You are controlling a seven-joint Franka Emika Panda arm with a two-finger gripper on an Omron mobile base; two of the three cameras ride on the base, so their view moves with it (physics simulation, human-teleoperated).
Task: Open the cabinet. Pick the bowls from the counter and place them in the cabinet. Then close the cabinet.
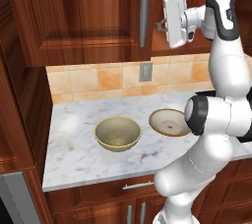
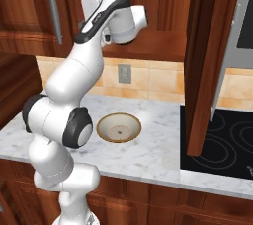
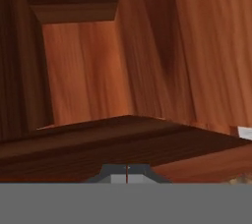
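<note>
The cabinet [image 1: 83, 16] at the top of the left base view is reddish-brown wood with visible grain and a soft sheen; its long handle [image 1: 143, 14] looks like brushed metal. The bench [image 1: 74, 154] is white marble with grey veins, polished. Both bowls, the deep bowl [image 1: 118, 133] and the shallow bowl [image 2: 118, 127], look like glazed ceramic (the shallow one speckled inside). The stovetop [image 2: 222, 145] at the lower right is glossy black glass.
</note>
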